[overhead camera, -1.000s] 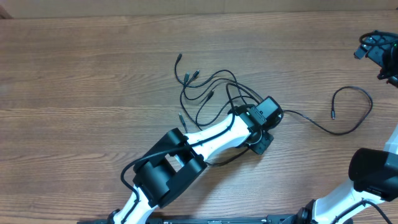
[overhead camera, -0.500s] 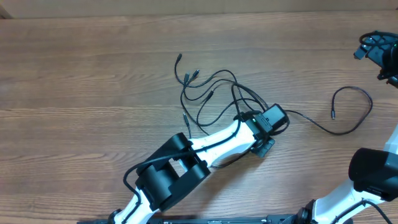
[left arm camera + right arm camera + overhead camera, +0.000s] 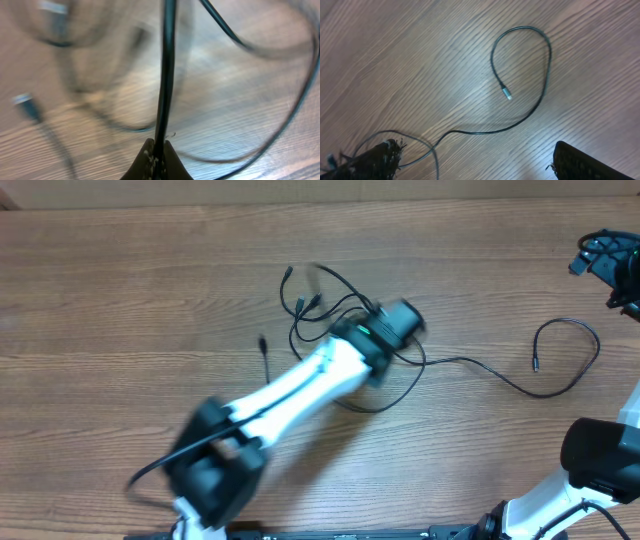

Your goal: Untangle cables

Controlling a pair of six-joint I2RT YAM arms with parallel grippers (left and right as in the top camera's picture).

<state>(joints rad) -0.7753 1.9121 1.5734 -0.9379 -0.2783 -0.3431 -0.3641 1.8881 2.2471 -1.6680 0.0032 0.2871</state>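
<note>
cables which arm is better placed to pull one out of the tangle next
Left. The left gripper is shut on a cable at the tangle; the right gripper hangs open, apart, above a stray loop.

Brown wood-grain table was seen filling nearly the whole overhead view. A paler strip was noted along the far edge. Soft glare was picked up on the grain in both wrist views.

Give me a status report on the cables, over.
Left gripper shut on one cable. Right gripper open, empty. Bundle tangled; one end loops right. Nothing blocking.
</note>
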